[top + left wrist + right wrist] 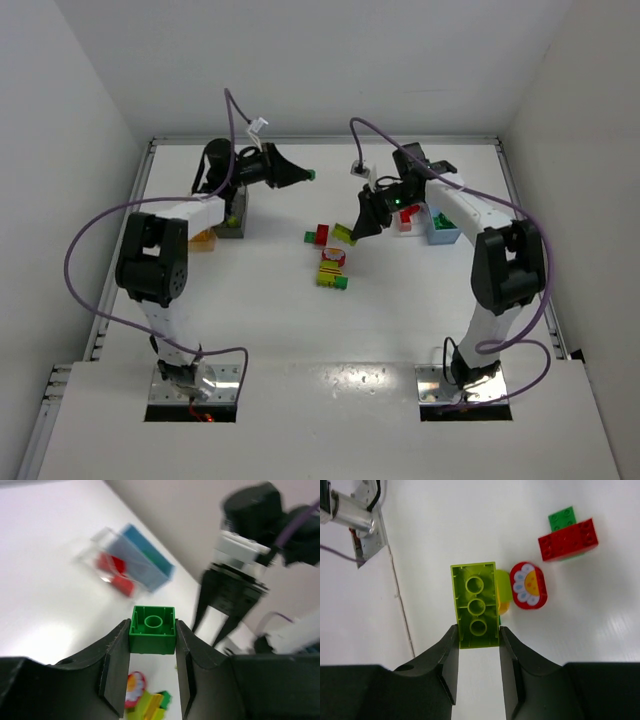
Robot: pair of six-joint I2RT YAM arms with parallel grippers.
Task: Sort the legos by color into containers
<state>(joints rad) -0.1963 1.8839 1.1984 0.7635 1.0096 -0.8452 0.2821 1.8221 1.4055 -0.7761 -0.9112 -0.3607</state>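
Left wrist view shows our left gripper (152, 641) clamped on a green brick (152, 629), held aloft. Our right gripper (477, 636) pinches a lime brick (475, 600) beside loose legos (529, 586). We judge both are mid-carry. Next, each needs its colour's place among the bins (447, 238) before we release.

A glossy white table (262, 305) sits enclosed by plain white walls (330, 60) under even light.

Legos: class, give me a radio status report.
Left gripper shut on small green square plastic brick. Right gripper shut on long lime-green plastic brick. Red-and-green brick cluster loose below. Nothing seen blocking.
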